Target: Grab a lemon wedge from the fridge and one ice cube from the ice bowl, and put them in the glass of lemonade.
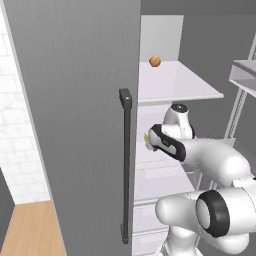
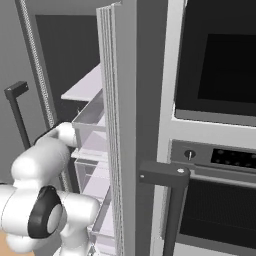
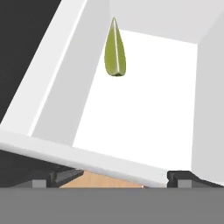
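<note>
Closest to my cameras sat the arm's big white elbow, low in both base views, reaching forward into the open fridge (image 1: 75,100). Starting from the left of the left base view, I saw the grey fridge door standing open across most of the picture, its long dark bar handle (image 1: 126,170) running down its right edge. Just right of that handle, the arm's dark-banded wrist pushed in over a white shelf, and a small speck of yellow-green, the lemon wedge (image 1: 146,137), peeked out at the wrist's left tip. Higher up, a round orange-brown fruit (image 1: 155,61) rested near the back of the upper shelf (image 1: 185,85), well apart from the wedge. Through the hand view I had the wedge (image 3: 115,50) ahead of the gripper (image 3: 114,178), lying on the white floor of the shelf close to its left wall, pointed end away from me, nothing touching it. Both dark finger tips stood far apart at the bottom corners of that view, so the hand was spread wide and held nothing. Over in the right base view, the opened fridge door (image 2: 117,125) showed edge-on with clear bins, and right of it stood a dark built-in oven (image 2: 220,100).
</note>
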